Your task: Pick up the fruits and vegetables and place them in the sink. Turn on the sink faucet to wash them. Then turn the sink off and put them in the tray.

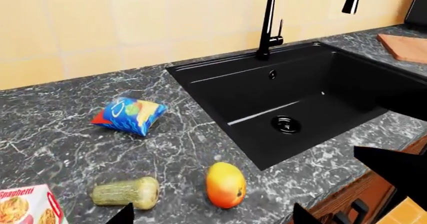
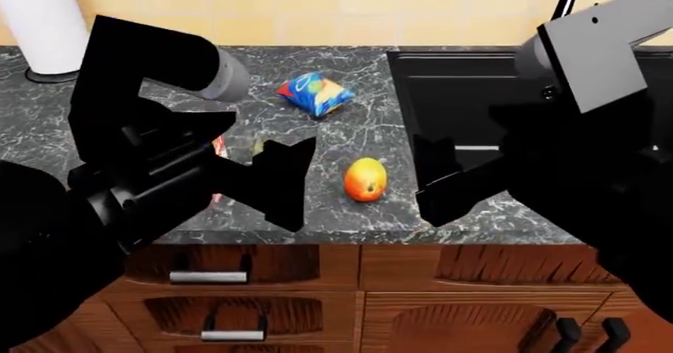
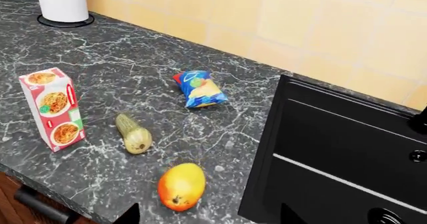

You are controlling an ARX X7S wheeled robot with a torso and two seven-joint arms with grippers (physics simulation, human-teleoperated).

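The mango (image 1: 225,185) lies on the dark marble counter near its front edge, just left of the sink (image 1: 303,101). It also shows in the head view (image 2: 365,179) and the right wrist view (image 3: 181,186). The squash (image 1: 127,192) lies left of the mango, bulbous end toward it, and shows in the right wrist view (image 3: 133,134); in the head view my left arm mostly hides it. The faucet (image 1: 269,24) stands behind the sink. The tray (image 1: 407,46) lies right of the sink. My left gripper (image 1: 212,219) and right gripper (image 3: 210,218) are open and empty, above the mango.
A blue snack bag (image 1: 130,115) lies behind the produce. A spaghetti box (image 3: 53,108) stands left of the squash. A white paper towel roll (image 3: 62,1) stands at the far left by the tiled wall. Wooden drawers (image 2: 242,278) are below the counter edge.
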